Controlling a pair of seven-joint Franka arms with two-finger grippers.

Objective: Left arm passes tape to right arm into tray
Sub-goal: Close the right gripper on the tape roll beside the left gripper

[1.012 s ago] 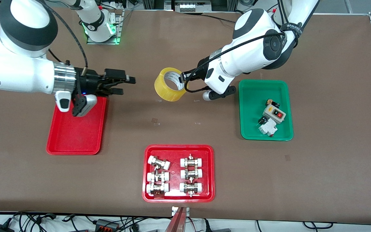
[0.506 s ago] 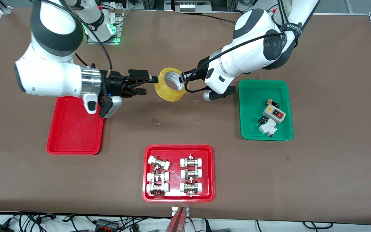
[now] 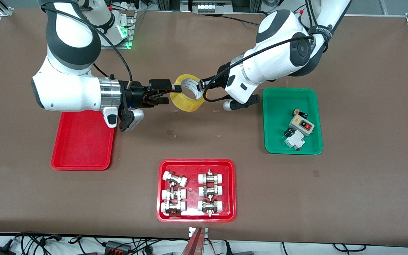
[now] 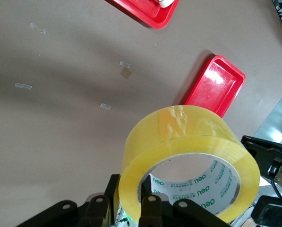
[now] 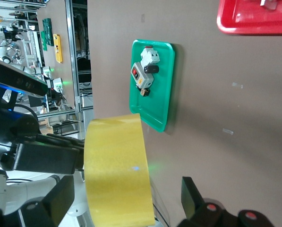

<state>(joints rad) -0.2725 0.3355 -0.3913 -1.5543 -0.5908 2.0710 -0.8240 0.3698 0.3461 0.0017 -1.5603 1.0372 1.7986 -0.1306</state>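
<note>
Tape [image 3: 188, 92] pinched by left end effector [image 3: 201, 87]; spread right end effector [image 3: 170, 93] straddles its rim.

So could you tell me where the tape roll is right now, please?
The tape is up in the air over the bare table middle, shut in the left claw, with the open right claw around its rim.

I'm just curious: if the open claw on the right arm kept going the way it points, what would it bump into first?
Most likely the tape, held up over the table by the shut left gripper. The right gripper points straight at it, its open fingers already at the roll's edge, though the exact gap is unclear.
</note>
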